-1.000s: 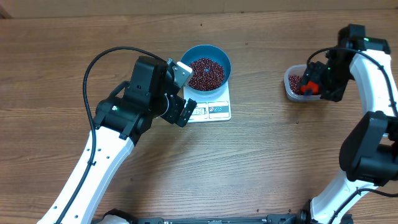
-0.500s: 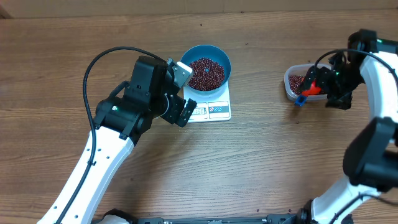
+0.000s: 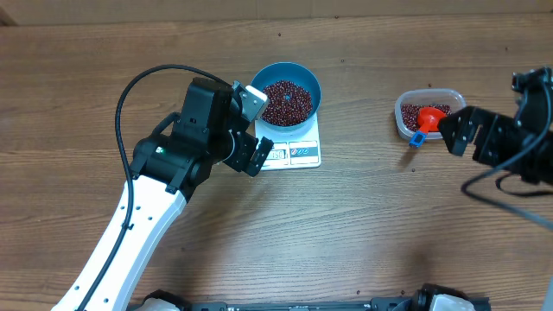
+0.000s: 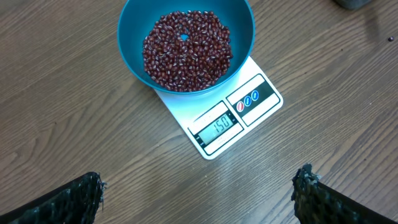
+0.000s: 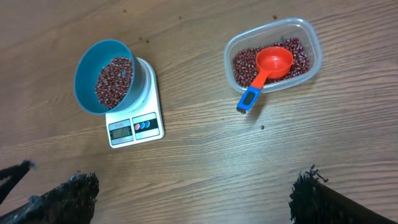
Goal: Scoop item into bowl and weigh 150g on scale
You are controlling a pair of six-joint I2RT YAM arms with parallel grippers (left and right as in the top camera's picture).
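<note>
Brown wood-grain table (image 3: 363,225), plain all round. Near the middle, a small white digital scale (image 3: 298,154), and right on top of it a round blue bowl (image 3: 316,86). Inside the bowl, a loose heap of dark red-brown beans (image 3: 285,101), with a spot of blue floor peeking through at the centre in the left wrist view. On the scale's display, 150, with 3 small buttons alongside.

Left gripper (image 4: 196,202): wide open, holding nothing, hanging above the table on the display side of the scale, clear of scale and bowl alike. From overhead, poised at the left edge of both, with the beans just beyond its fingers (image 3: 253,101).

Right gripper (image 5: 193,208): fully spread too, empty, well off to the right, far from the bowl and its beans. Much nearer to it, a clear rectangular plastic container (image 5: 313,38) with more beans across its floor. Resting on those, a red scoop (image 5: 275,62), cup facing up, blue-tipped handle poking out over the container's rim onto the table side nearest the gripper. Scoop and gripper apart.
</note>
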